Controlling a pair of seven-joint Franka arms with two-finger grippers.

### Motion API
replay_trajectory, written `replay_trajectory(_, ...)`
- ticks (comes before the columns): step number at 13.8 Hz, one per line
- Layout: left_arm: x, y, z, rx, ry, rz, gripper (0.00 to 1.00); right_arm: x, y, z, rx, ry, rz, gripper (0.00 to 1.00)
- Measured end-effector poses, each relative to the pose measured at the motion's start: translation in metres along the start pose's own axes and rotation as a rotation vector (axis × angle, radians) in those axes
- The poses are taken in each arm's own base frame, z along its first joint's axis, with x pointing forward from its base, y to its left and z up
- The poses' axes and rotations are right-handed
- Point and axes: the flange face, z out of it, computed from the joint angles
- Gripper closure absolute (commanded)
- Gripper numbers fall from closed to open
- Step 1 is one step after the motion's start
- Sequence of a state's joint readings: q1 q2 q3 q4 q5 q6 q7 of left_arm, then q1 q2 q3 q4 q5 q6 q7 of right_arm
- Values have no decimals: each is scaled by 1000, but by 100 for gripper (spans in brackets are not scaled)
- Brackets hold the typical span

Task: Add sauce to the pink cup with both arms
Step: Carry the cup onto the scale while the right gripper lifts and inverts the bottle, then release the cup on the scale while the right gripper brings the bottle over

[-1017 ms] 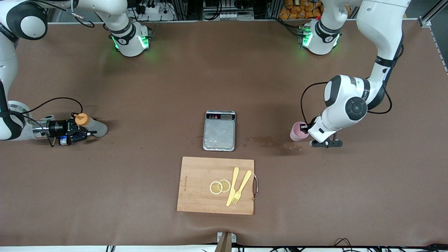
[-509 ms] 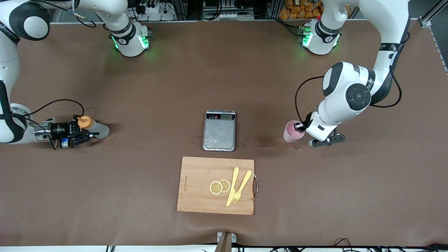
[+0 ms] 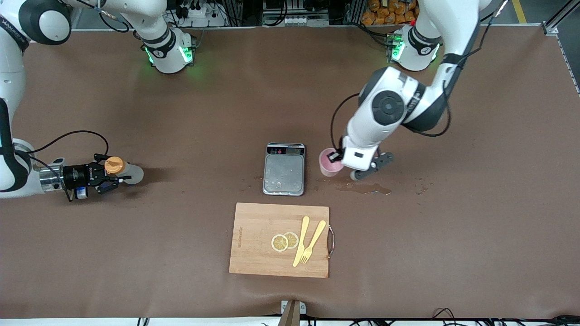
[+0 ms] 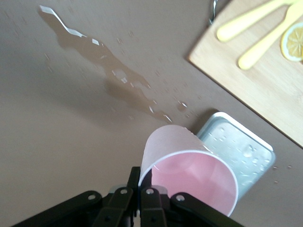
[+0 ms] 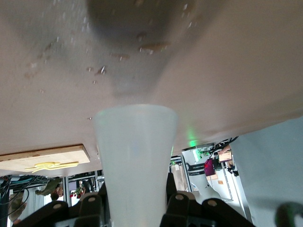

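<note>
Judging by the layout, the task is in its carrying stage: both things are in hand, but no sauce has been poured yet.

Nearest the front camera lies a rectangular wooden cutting board (image 3: pixel 279 239), carrying lemon slices and yellow plastic cutlery. At its 12 o'clock sits a small grey metal kitchen scale (image 3: pixel 284 169). Just beside the scale, at its 3 o'clock, the left hand (image 3: pixel 335 157) is clamped tight on the rim of the small round pale pink plastic cup (image 3: pixel 330 162), one finger inside and one outside, holding it tilted above the brown worktop (image 3: pixel 290 90), next to a wet spill (image 3: pixel 362 188).

At the scale's 9 o'clock, well apart, the right hand (image 3: pixel 105 177) grips the translucent whitish squeeze bottle with the orange cap (image 3: pixel 122 169), its fingers pressed on the body.

Left to do: set the cup down and bring the bottle over it.
</note>
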State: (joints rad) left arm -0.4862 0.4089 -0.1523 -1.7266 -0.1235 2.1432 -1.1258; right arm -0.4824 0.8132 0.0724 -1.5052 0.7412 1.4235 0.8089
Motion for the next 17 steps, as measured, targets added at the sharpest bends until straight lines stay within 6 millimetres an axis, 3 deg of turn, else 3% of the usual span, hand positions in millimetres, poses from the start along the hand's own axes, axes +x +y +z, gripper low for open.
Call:
replay_trajectory(3,-39,33,25,9,-15,-73,100,-33,-16,5,1,56,19,60)
replay_trajectory(6,-61,59,45,10,-26,-138,100,-53,-25,11,-4,82,38,60)
replay_trajectory(11,-54,82,68,-27,-25,-197,100,-84,-35,12,-10,128,36,60)
replay_trajectory(17,-68,95,94,-92,-2,-203,100,-124,-43,18,-33,254,28,60)
